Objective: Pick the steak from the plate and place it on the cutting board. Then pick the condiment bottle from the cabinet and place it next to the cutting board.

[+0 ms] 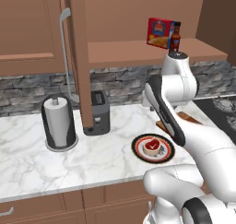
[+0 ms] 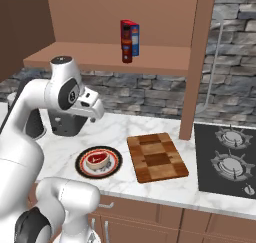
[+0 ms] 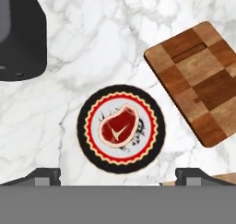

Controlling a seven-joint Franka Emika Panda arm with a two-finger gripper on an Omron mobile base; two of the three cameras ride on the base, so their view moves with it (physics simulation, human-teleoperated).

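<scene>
The steak [image 3: 119,126] [image 1: 152,147] [image 2: 97,160], red with a pale fat rim, lies in the middle of the round dark-rimmed plate [image 3: 87,140] [image 1: 136,149] [image 2: 80,165] on the marble counter. My gripper [image 3: 120,178] hovers open well above the plate, its fingertips [image 3: 44,176] wide apart and touching nothing. The checkered wooden cutting board [image 3: 198,80] [image 2: 156,157] lies just right of the plate, with nothing on it. The dark red condiment bottle [image 1: 174,38] [image 2: 127,46] stands upright on the open shelf of the brown cabinet [image 2: 100,57] above.
A red and yellow box [image 1: 159,33] [image 2: 135,37] stands beside the bottle. A dark toaster [image 1: 99,112] [image 3: 18,38] and a paper towel holder [image 1: 59,121] sit left of the plate. A stove [image 2: 227,159] lies right of the board. The cabinet door's silver handle [image 1: 64,48] hangs left.
</scene>
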